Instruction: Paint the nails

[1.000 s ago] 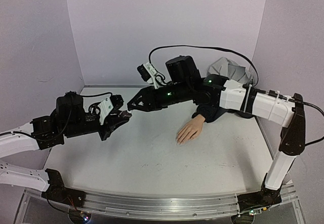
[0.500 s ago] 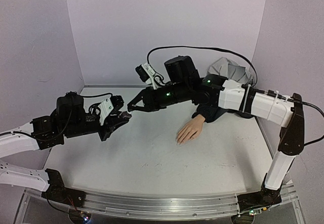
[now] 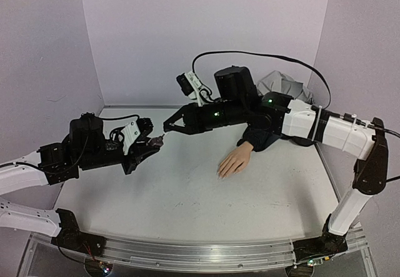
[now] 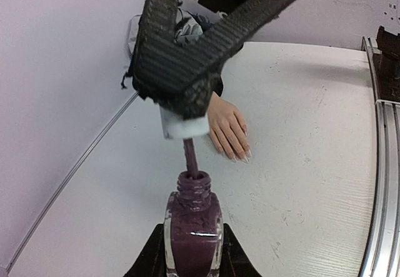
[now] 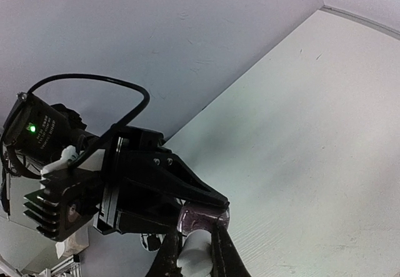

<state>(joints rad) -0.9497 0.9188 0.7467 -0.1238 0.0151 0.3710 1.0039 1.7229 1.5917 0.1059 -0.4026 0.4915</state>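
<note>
We open on the right gripper (image 4: 181,102), and its fingers are pinched tight on the white cap (image 4: 183,125), holding it just above the bottle (image 4: 192,227). Below the cap, the brush stem (image 4: 190,156) runs down at a slight tilt into the open neck, so cap and bottle are apart but the stem links them. The polish inside looks a dark maroon-purple.

Down below, the left gripper (image 4: 192,255) has the bottle clamped between its two fingers and holds it upright. From overhead, we see both grippers meeting tip to tip over the left half of the table (image 3: 175,202), raised off its surface.

Moving outward, the mannequin hand (image 3: 234,160) lies palm down on the table, well apart from the bottle and off to the right. The nails (image 4: 240,157) sit at its fingertips, pointing toward the near edge, and they look pale from here. Its dark sleeve (image 3: 259,136) runs back under the right arm, and a crumpled grey cloth (image 3: 284,84) sits against the far wall.
</note>
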